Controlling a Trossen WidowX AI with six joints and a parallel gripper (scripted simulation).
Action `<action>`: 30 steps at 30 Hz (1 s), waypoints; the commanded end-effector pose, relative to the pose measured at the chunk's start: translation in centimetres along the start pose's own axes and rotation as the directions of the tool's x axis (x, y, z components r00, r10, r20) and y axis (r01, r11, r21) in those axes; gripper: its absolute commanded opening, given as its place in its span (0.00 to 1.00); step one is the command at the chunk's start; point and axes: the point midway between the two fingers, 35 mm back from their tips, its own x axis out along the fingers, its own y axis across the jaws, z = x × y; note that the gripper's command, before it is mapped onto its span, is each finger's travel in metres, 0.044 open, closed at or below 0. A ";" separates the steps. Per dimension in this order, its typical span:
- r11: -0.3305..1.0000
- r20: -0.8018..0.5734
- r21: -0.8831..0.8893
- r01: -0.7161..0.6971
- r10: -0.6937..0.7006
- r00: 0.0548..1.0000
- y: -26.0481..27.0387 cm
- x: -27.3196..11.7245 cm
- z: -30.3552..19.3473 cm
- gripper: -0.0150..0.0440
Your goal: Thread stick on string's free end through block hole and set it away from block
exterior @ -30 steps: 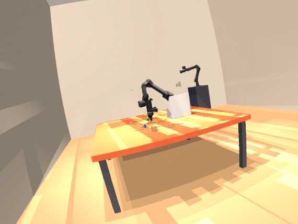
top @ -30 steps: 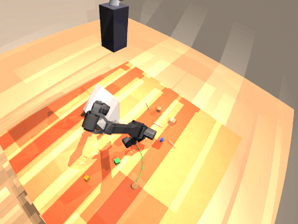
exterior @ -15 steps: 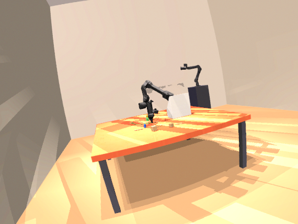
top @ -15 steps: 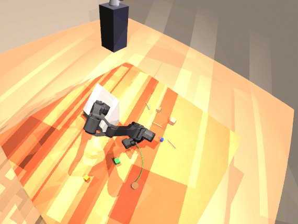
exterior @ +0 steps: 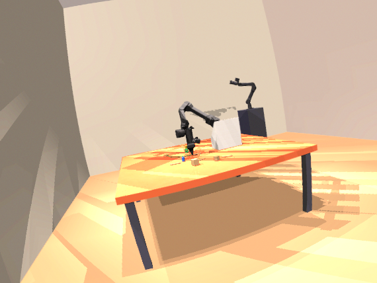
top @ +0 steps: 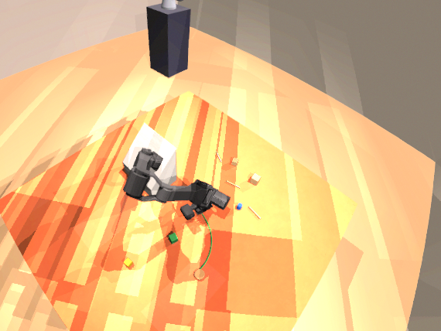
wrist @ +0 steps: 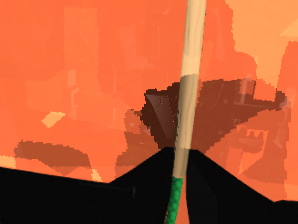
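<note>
The stick [wrist: 192, 50] on the string's end is pale wood and points up and away in the wrist view. My gripper [wrist: 180, 158] [exterior: 192, 154] is shut on it near its string end, low over the table. In the top view the arm hides the fingertips and stick. The green string [top: 211, 240] [wrist: 174, 200] curves from under the gripper to the round wooden button [top: 199, 274] [exterior: 166, 155]. Two wooden blocks stand on the table: a larger one [top: 255, 179] [exterior: 195, 162] and a smaller one [top: 234, 162] [exterior: 216, 158]. No hole can be made out in either.
Loose sticks lie near the blocks: one [top: 233, 184] between arm and larger block, one [top: 254, 213] beyond the blue object [top: 239, 206] [exterior: 183, 159], one [top: 219, 156] by the smaller block. A green cube [top: 172, 237] and yellow cube [top: 128, 262] lie across the string from the blocks.
</note>
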 end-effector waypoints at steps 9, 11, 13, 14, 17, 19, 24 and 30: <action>1.000 0.000 0.005 0.003 -0.003 1.000 -0.1 -1.3 -0.1 0.25; 1.000 0.000 0.005 0.004 -0.004 1.000 -0.1 -1.6 -0.1 0.25; 1.000 0.000 0.005 0.004 -0.004 1.000 -0.1 -1.8 -0.2 0.25; 1.000 0.000 0.005 0.004 -0.004 1.000 -0.1 -2.0 -0.2 0.25; 1.000 0.000 0.005 0.005 -0.005 1.000 -0.2 -2.4 -0.2 0.25; 1.000 0.000 0.005 0.005 -0.005 1.000 -0.2 -2.6 -0.2 0.25; 1.000 0.000 0.005 0.005 -0.005 1.000 -0.2 -3.3 -0.2 0.25; 1.000 0.000 0.005 0.005 -0.005 1.000 -0.2 -4.0 -0.2 0.25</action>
